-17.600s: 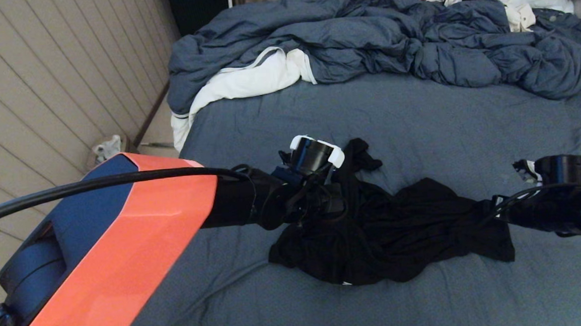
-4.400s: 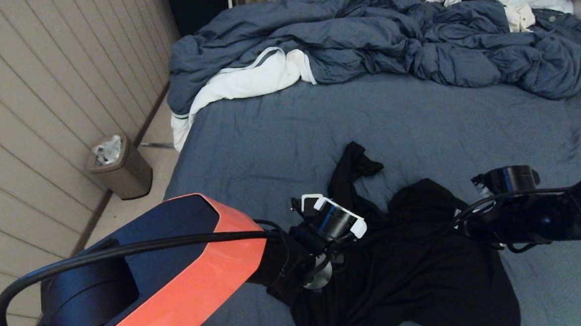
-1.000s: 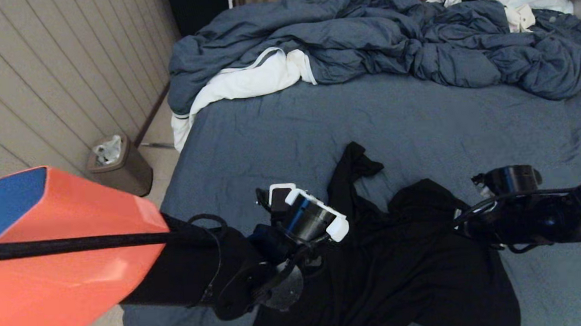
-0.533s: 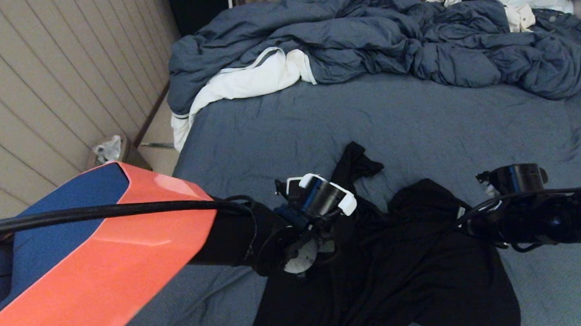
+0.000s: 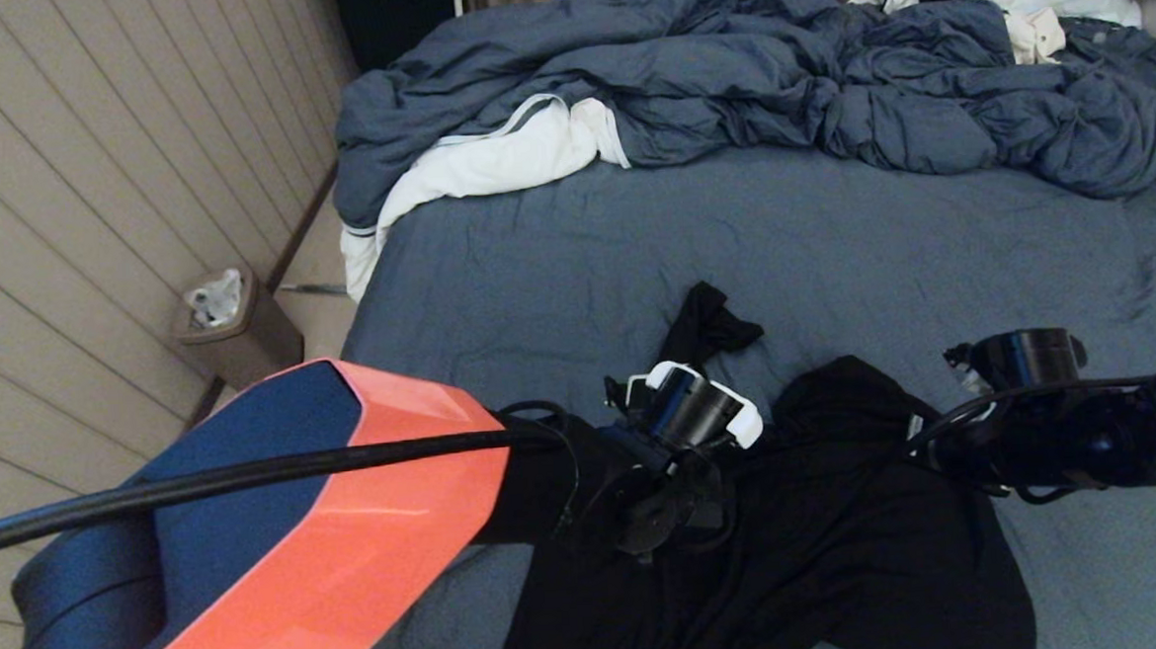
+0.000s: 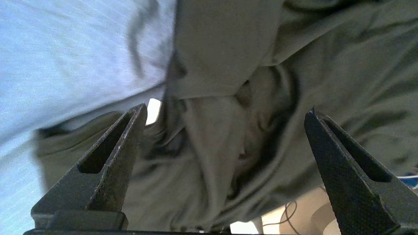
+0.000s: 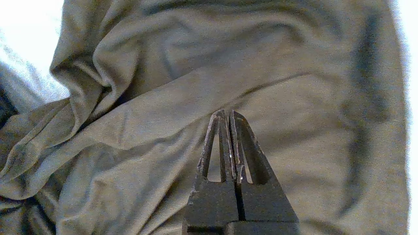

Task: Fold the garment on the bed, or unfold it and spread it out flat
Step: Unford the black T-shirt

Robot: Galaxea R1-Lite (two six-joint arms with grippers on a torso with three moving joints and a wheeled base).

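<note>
Garment: black T-shirt, crumpled, on the near part of the bed; one twisted tail runs toward the far side, the bulk is bunched under both arms. No print shows.
Condition: neither folded nor flat; heavy ridges and overlaps throughout.
Left hand: fingers spread wide, nothing between them; poised over a rumpled fold at the garment's left side, cloth directly beneath the gap.
Likely reason for pose: opened in readiness to take a fresh pinch of the fold, by my reading.
Right hand: fingers pressed together; whether any cloth is caught between the tips cannot be told. It sits over the garment's right portion, tips close to or touching a smoother stretch of fabric.
Likely reason for pose: holding that side steady while the left works.
Also present: duvet heaped at the bed's far end; white cloth beside it; bin on the floor.
</note>
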